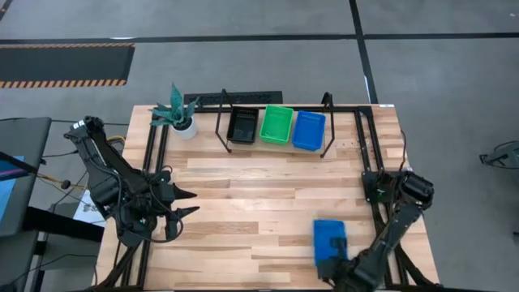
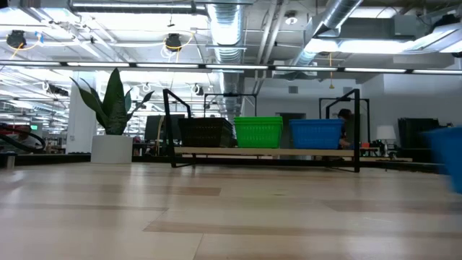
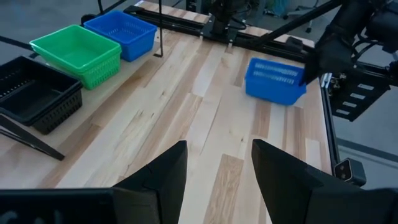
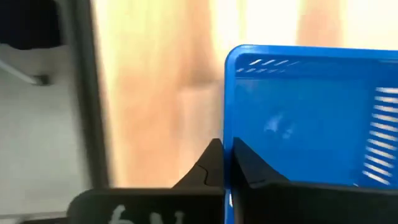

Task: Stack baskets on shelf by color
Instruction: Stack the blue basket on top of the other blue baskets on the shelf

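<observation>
A blue basket [image 1: 328,238] sits toward the table's near right part; it also shows as the blue basket [image 3: 272,79] and as a blur at the low view's edge [image 2: 449,155]. My right gripper [image 1: 334,263] is shut on its near end. On the shelf [image 1: 276,150] at the far edge rest a black basket [image 1: 242,125], a green basket [image 1: 276,125] and a blue basket [image 1: 308,130], side by side on the board. My left gripper [image 1: 191,203] waits open at the table's left, touching nothing. My right gripper holds the blue basket by the wall at its near end [image 4: 229,118]. One finger [image 4: 250,167] is inside the basket and the other [image 4: 210,163] outside, pinching the wall. Whether the basket is lifted or still on the table I cannot tell.
A potted plant [image 1: 180,113] stands at the far left, beside the shelf. Black frame rails [image 1: 369,154] run along the table's right and left sides. Bare wood [image 1: 259,203] lies between the shelf and both grippers.
</observation>
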{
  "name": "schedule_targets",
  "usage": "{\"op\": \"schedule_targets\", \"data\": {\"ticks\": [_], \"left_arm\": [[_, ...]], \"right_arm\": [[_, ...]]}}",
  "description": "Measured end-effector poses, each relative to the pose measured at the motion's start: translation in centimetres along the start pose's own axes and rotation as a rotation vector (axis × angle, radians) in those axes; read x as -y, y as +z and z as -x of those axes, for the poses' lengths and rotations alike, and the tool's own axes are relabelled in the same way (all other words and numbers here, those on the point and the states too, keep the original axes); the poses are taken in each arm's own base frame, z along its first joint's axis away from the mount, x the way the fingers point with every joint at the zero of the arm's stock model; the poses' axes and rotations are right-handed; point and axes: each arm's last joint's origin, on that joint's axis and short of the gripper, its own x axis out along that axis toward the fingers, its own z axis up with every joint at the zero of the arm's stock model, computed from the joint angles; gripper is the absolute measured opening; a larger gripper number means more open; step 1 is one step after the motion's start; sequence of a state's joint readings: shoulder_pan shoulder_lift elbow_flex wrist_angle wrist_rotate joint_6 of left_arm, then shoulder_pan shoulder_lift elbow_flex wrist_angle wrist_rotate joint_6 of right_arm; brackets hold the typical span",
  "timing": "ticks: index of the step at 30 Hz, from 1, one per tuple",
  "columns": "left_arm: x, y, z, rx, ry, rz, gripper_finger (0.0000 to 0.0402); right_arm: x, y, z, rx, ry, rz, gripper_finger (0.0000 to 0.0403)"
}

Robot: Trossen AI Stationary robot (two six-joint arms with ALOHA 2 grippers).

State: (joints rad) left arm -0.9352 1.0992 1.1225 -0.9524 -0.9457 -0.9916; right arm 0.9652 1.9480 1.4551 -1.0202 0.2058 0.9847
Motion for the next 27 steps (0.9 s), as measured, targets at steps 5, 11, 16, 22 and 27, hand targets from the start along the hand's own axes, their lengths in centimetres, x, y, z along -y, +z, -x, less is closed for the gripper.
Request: {"op": "schedule_targets", "data": {"ticks": [5,11,16,22,27], "left_arm": [[0.0,0.0,0.0,0.0,0.0,0.0,0.0169],[0.0,0.0,0.0,0.0,0.0,-0.013,0.0169],[0.0,-0.1,0.0,-0.02,-0.013,-0.039,0.0169],[0.0,-0.1,0.0,-0.024,-0.01,-0.054,0.0169],[-0.2,-0.2,0.0,-0.032,0.003,-0.074,0.0169]], "right_arm": [[3.4,3.9,1.7,0.067,-0.107,0.123,0.001],[10.0,8.1,5.8,0.215,-0.192,0.173,0.0005],[16.3,9.8,9.4,0.317,-0.287,0.167,0.0003],[23.9,9.8,13.3,0.399,-0.428,0.056,0.0003],[29.8,9.3,14.7,0.39,-0.499,-0.091,0.0004]]}}
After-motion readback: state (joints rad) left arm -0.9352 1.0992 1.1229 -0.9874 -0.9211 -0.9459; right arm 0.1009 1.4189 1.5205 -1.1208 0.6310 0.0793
